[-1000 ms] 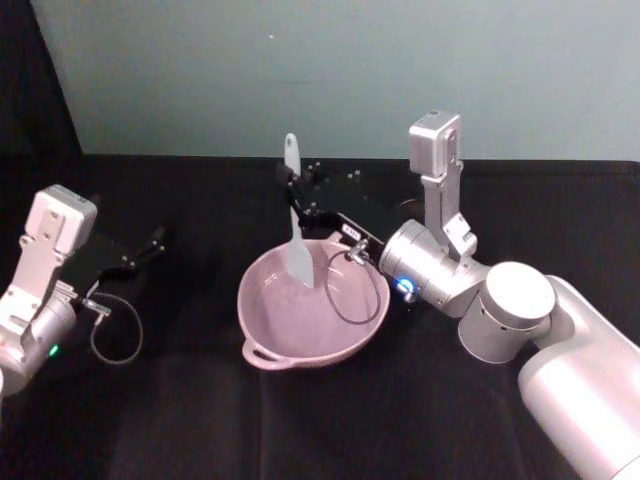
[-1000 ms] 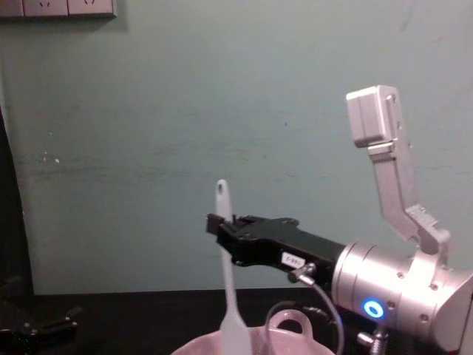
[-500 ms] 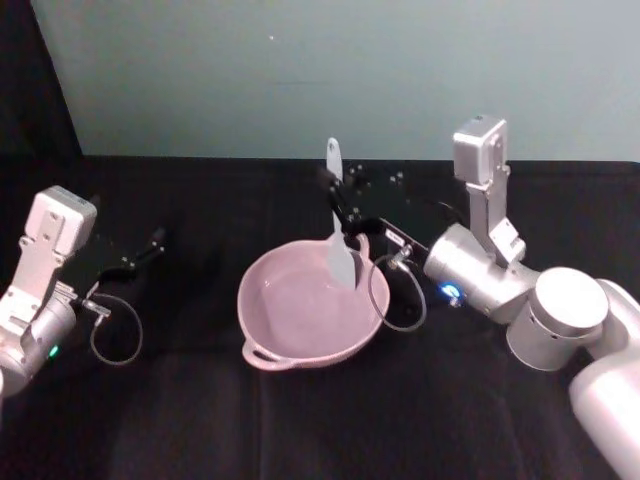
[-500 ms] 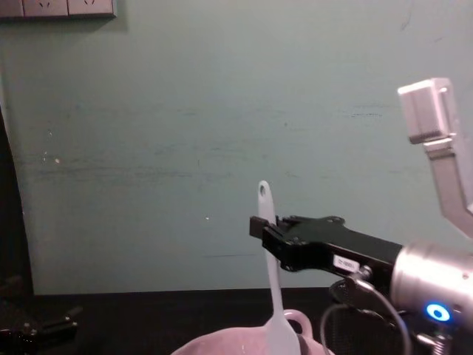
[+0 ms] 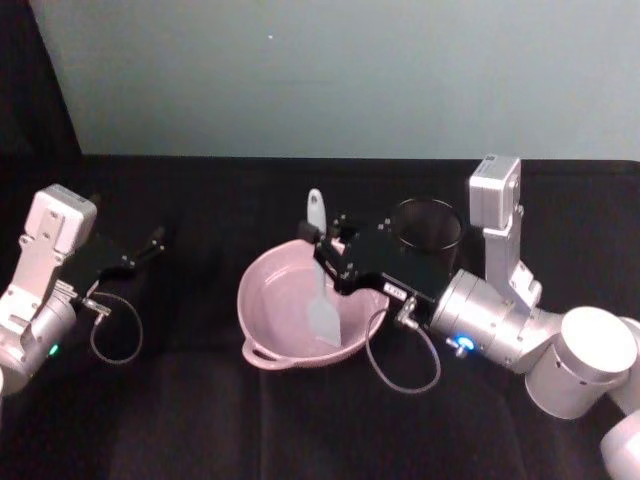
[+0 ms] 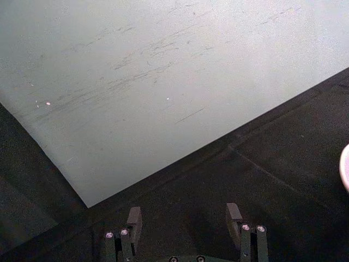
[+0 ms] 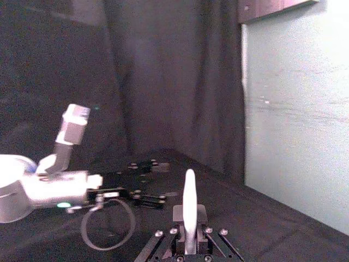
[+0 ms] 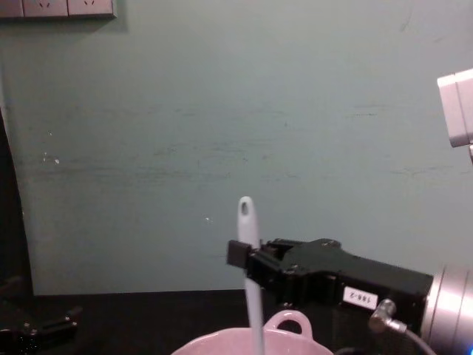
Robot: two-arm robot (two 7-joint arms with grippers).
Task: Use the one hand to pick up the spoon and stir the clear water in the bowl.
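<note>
Right pincer (image 5: 322, 240): I have it clamped on the handle of the white spoon (image 5: 324, 312), which stands nearly upright, its flat blade down inside the pink bowl (image 5: 270, 290). The bowl sits at the middle of the black surface (image 5: 200, 420), with a loop handle on its rim toward the near edge. A black mesh cup (image 5: 430, 228) stands just behind the pincer, toward the far edge. Left pincer (image 5: 152, 242): parked near the left edge, fingers (image 6: 134, 217) wide apart, holding nothing.
</note>
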